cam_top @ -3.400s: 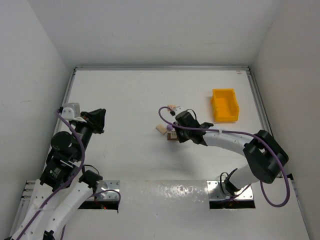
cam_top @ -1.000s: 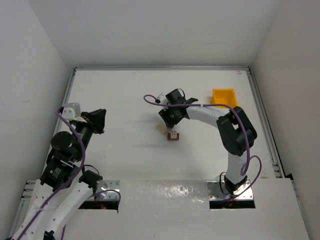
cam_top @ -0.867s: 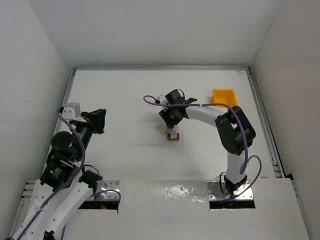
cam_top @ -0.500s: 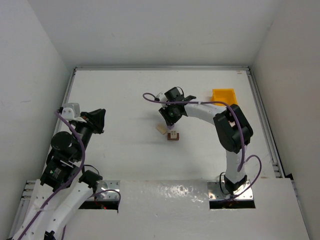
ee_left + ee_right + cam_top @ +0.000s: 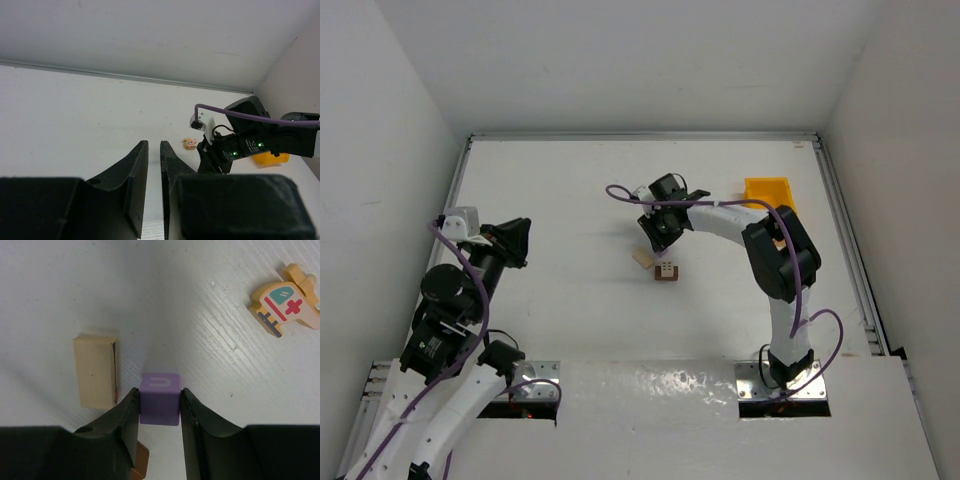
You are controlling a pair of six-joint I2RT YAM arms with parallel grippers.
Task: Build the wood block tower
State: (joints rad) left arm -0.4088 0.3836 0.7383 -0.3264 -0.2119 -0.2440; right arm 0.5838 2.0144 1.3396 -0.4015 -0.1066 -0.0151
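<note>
White table point(image 5: 570, 190) boxed in by white walls point(image 5: 620, 60). Nearest, by the left edge, the left jaws stand a thin gap apart, holding nothing, with open table ahead of them. Toward the middle sits a dark brown block point(image 5: 666, 274), pale and dotted on top, with a tan block point(image 5: 642, 258) just beyond it. Beside the tan block, the right jaws are clamped on a purple block point(image 5: 160, 399). Farther off lie a helicopter-shaped piece point(image 5: 285, 300) and, to the right, a yellow bin point(image 5: 767, 189). A metal rail point(image 5: 640, 136) edges the far side.
</note>
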